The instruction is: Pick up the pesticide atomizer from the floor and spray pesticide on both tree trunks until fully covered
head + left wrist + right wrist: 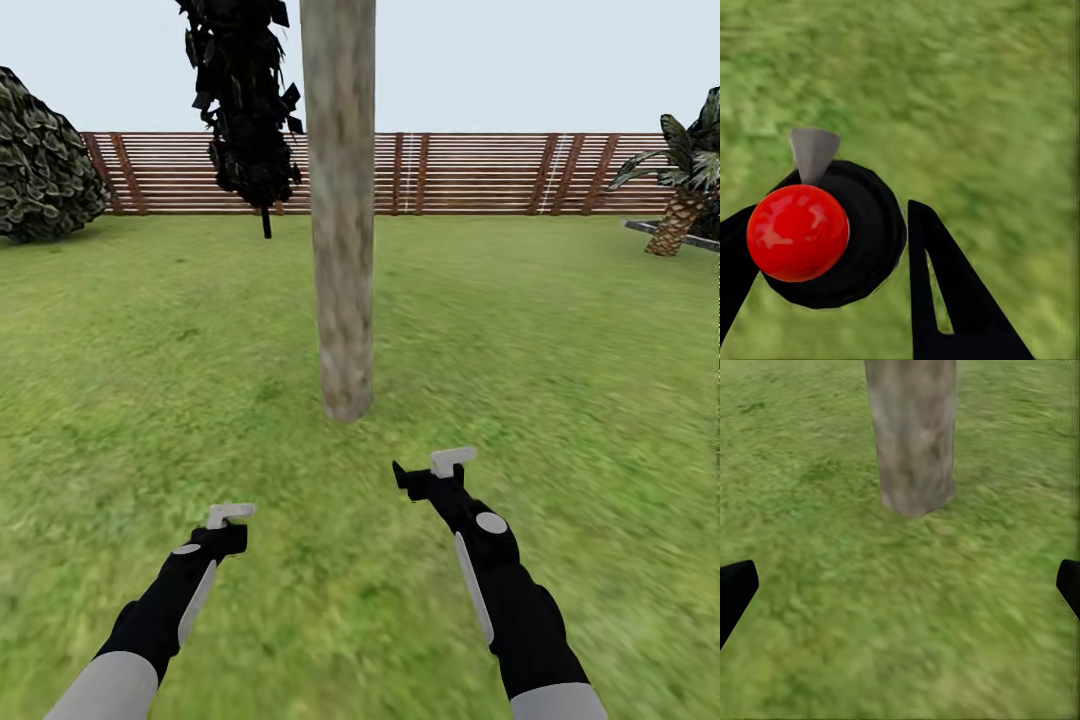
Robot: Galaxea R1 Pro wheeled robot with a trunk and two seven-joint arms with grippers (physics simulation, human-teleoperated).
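One thick grey-brown mottled tree trunk (340, 250) rises from the grass straight ahead; its base also fills the far part of the right wrist view (913, 435). My left gripper (228, 520) hangs low over the lawn, left of the trunk. In the left wrist view its dark fingers (945, 300) sit around a small dark round-bodied object with a red ball and a grey cone tip, which I take for the pesticide atomizer (870, 232). My right gripper (440, 470) is open and empty just short of the trunk's base, fingers spread wide (900, 585). No white specks show.
A brown slat fence (470, 170) closes the lawn at the back. A thin-trunked dark-leaved tree (245, 100) stands behind the trunk, a rounded bush (40, 160) far left, a scaly palm (685, 190) far right. Grass lies on both sides of the trunk.
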